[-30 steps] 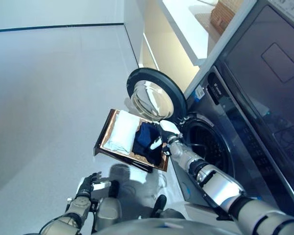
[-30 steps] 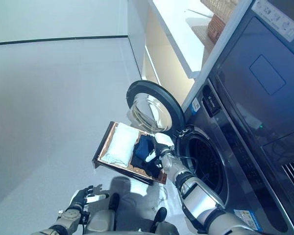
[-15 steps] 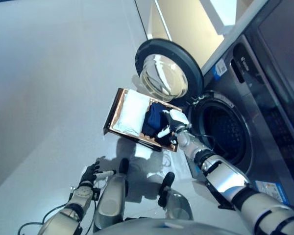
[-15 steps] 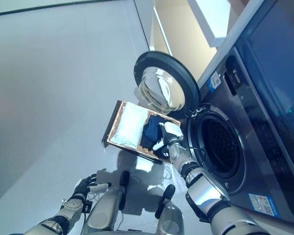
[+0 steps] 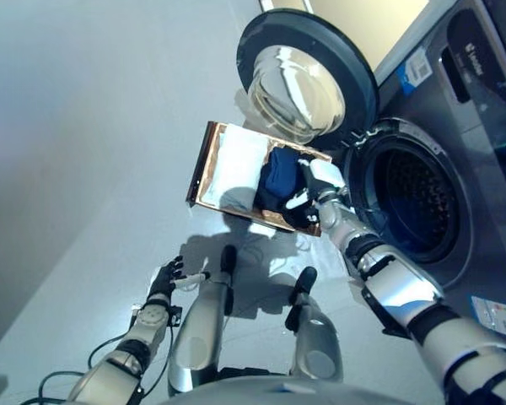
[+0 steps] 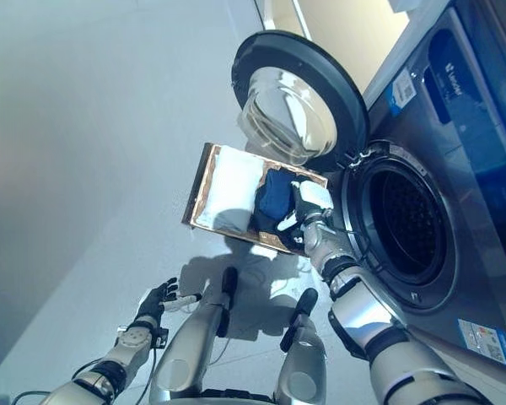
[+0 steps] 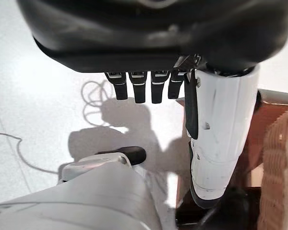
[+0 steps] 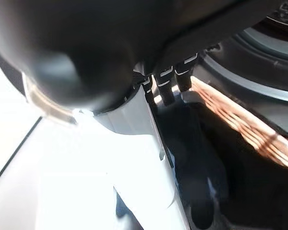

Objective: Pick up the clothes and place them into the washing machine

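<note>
A copper-brown woven basket [image 5: 204, 169] stands on the floor before the washing machine. In it lie a white cloth [image 5: 236, 164] and a dark blue cloth [image 5: 278, 171]. My right hand [image 5: 319, 184] is over the basket's end nearest the machine, its fingers [image 8: 167, 90] straight and still above the dark blue cloth [image 8: 201, 143], its white-covered thumb spread beside it. The round drum opening [image 5: 417, 202] gapes just right of that hand, and the door [image 5: 308, 72] is swung wide. My left hand [image 5: 164, 278] hangs low and apart with relaxed fingers [image 7: 134, 88], holding nothing.
The open glass door [image 6: 291, 101] stands right behind the basket's far side. The grey machine front [image 6: 455, 278] fills the right side. Pale bare floor [image 5: 84, 126] spreads left of the basket. A basket corner [image 7: 278, 158] shows in the left wrist view.
The whole picture has shifted as the camera tilted down toward the basket and drum. My right hand has lowered toward the dark blue cloth; my left hand stays low.
</note>
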